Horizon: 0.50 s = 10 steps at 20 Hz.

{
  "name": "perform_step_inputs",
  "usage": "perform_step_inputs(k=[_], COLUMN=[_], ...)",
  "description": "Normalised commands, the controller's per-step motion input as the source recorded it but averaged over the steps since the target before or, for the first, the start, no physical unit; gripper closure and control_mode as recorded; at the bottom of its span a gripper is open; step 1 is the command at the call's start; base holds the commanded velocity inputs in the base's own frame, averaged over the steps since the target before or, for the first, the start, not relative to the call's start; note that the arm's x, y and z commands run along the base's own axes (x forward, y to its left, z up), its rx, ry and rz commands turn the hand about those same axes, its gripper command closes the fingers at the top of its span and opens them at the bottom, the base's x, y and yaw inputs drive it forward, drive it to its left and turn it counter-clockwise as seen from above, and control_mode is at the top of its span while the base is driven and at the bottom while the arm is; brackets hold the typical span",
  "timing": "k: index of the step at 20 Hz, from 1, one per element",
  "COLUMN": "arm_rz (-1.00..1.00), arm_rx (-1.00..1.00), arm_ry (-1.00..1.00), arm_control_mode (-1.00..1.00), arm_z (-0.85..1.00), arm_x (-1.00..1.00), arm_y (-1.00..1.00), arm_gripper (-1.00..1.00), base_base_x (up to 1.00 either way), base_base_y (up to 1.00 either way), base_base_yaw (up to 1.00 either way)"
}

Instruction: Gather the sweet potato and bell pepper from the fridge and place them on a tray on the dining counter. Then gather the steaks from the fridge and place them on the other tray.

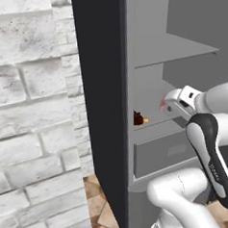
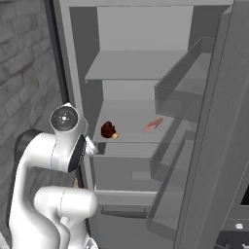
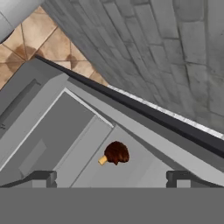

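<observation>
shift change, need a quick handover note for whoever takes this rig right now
Gripper: open and empty, in front of the fridge, with a dark brown-red item on the shelf ahead between its fingertips.
Things: fridge door open. That dark item sits at the left front of the middle shelf. A pinkish flat piece, possibly a steak, lies further right on the same shelf.
Done: nothing is held.
Left: pick up the steaks and carry them to the other tray.
</observation>
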Motion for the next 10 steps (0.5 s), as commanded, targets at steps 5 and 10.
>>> perform_step_inputs(k=[5, 10], arm_rz=[0.02, -0.04], arm_rx=[0.0, 0.03], arm_ry=[0.0, 0.0], arm_control_mode=[-1.0, -1.0], arm_z=[-0.27, -0.2], arm_x=[0.0, 0.22], arm_y=[-0.38, 0.0], arm_gripper=[-1.0, -1.0], base_base_x=[0.0, 0.0], base_base_y=[0.0, 0.0], base_base_yaw=[0.0, 0.0])
